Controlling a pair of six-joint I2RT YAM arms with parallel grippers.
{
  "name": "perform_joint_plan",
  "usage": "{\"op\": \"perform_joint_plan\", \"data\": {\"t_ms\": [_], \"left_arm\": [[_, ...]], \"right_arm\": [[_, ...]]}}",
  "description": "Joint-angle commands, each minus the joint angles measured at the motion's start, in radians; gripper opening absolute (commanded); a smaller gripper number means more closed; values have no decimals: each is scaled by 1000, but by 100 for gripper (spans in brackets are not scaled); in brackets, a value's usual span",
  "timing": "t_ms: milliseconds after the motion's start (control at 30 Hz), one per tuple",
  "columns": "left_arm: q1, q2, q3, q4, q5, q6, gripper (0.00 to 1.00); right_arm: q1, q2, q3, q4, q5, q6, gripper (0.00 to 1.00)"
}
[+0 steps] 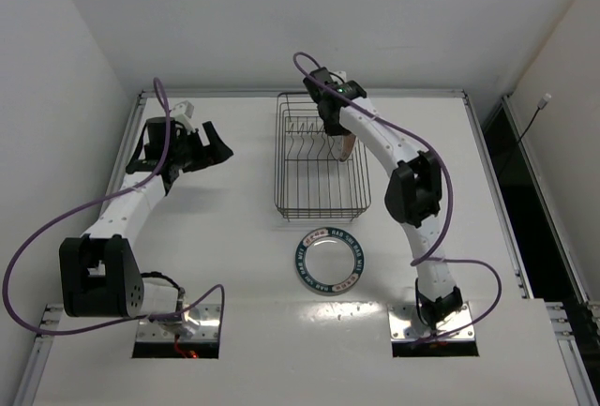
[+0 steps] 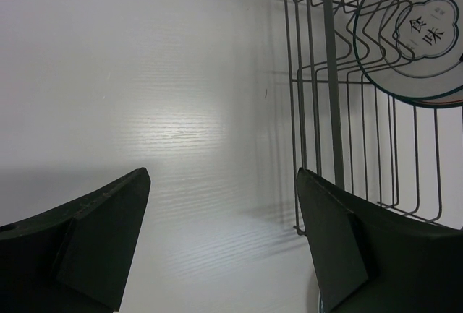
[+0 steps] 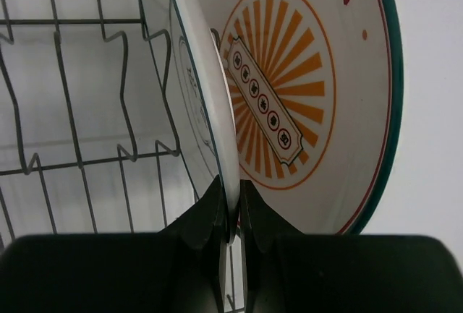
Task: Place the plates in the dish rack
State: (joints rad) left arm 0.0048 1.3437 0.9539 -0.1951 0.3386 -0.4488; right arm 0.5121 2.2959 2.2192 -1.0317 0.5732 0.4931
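Presently, the right hand (image 3: 231,199) is clenched on the rim of the ringed plate (image 3: 206,89). Its two fingers (image 3: 206,219) press against opposite faces, with only the plate's thickness between them. This plate is white with thin dark rings. It is held on edge and close to upright, and the wrist camera sees it almost edge-on. The upright divider prongs of the dish rack (image 1: 322,216) stand just beside it on one face. On the other face stands the sunburst plate (image 3: 304,89), also on edge, with its orange centre turned toward the camera. Its lower edge is hidden behind the hand, so contact between the two plates cannot be confirmed, nor can the slot each one occupies. In the top view the right arm reaches over the far right portion of the rack, with both plates inside the wire walls there. The lettered plate (image 1: 329,261) lies flat on the counter (image 1: 234,237), near the rack's front edge but apart from it. The left hand (image 1: 219,145) is released, with its fingers (image 2: 101,241) spread wide and nothing between them. It hangs above the bare counter to the left of the rack and is aimed toward it. Its wrist camera shows the rack's side wall and, through the wires, the printed face of the ringed plate.
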Motion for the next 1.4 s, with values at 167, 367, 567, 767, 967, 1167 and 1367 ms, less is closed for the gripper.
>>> {"op": "perform_joint_plan", "data": {"t_ms": [167, 367, 567, 767, 967, 1167, 1367], "left_arm": [[-8, 6, 48, 2, -6, 12, 82], [-8, -23, 39, 2, -16, 21, 88], [33, -182, -23, -49, 97, -65, 88], [26, -452, -223, -115, 282, -270, 88], [-120, -606, -536, -124, 482, -441, 86], [-236, -755, -711, -11, 425, -628, 88], [-437, -574, -781, 248, 283, -700, 92]], "right_arm": [[2, -157, -24, 33, -245, -16, 29], [2, -331, -18, -18, -289, -53, 62], [11, -703, -307, 82, -413, -82, 67], [2, -1100, -777, 238, -492, -50, 67], [2, -1256, -879, 228, -530, -60, 67], [-7, -1277, -869, 208, -496, -97, 67], [-7, -1277, -901, 249, -538, -88, 67]]}}
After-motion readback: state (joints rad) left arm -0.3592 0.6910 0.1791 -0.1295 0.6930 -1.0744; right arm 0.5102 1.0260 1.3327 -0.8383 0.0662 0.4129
